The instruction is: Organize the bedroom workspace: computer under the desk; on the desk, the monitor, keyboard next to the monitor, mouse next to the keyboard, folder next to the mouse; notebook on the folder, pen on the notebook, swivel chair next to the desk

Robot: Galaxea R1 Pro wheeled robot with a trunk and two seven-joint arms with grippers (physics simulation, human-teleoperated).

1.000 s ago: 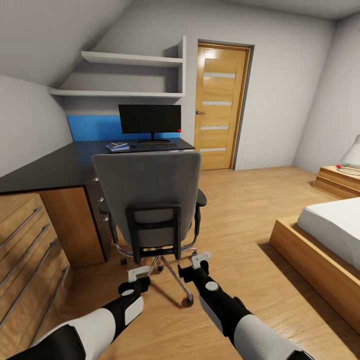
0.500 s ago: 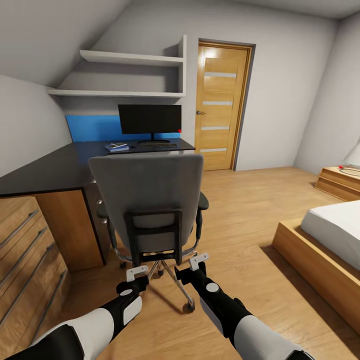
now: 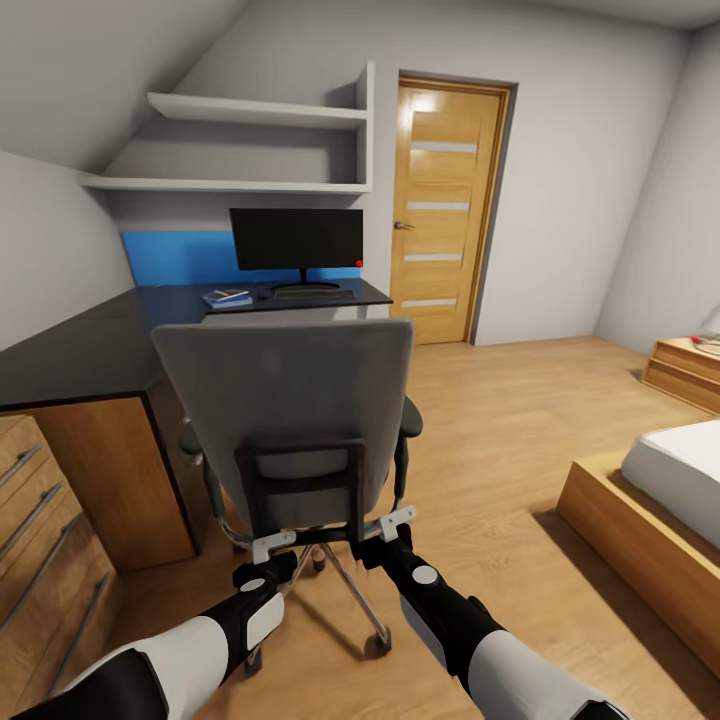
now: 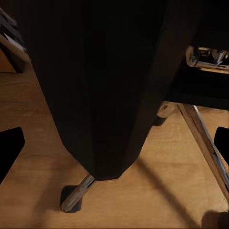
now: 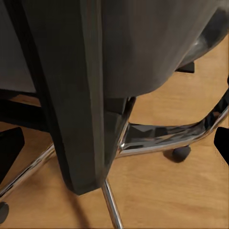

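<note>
Your swivel chair (image 3: 290, 400) stands on the wood floor (image 3: 500, 420) with its back toward you, just off the desk (image 3: 90, 345) edge, and on the desk's far end the monitor (image 3: 297, 240) stands behind the keyboard (image 3: 312, 294), with the blue folder (image 3: 226, 298) and its small stack toward the far left corner. Both your arms reach low behind the chair back. Your left gripper (image 3: 272, 547) and right gripper (image 3: 398, 522) sit just behind its black frame, fingers spread wide and holding nothing.
</note>
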